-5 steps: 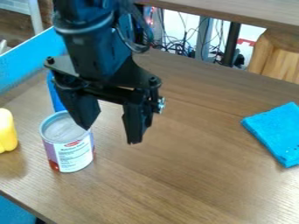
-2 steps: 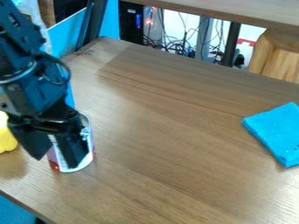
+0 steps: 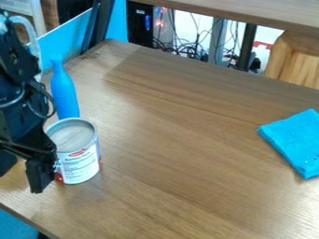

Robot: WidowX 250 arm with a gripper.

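Observation:
At the left edge, the black gripper (image 3: 20, 177) hangs low over the table with its two fingers apart, and nothing can be made out between them. Its right finger is just left of a can (image 3: 79, 165) with a white and purple label and a grey top, overlapping the can's left side in the view; whether they touch is unclear. Behind the can stands a blue bottle-shaped object (image 3: 64, 93), upright. Far to the right, a folded blue cloth (image 3: 296, 142) lies flat.
The brown wooden table (image 3: 181, 140) has its near edge at the lower left. A blue panel (image 3: 68, 37) runs along the back left. Cables (image 3: 187, 49) and a wooden stool-like piece (image 3: 296, 58) are beyond the far edge.
The gripper has moved left from above the table beside the can, crossing in front of it. It now covers the yellow object's earlier spot. The can and cloth have not moved.

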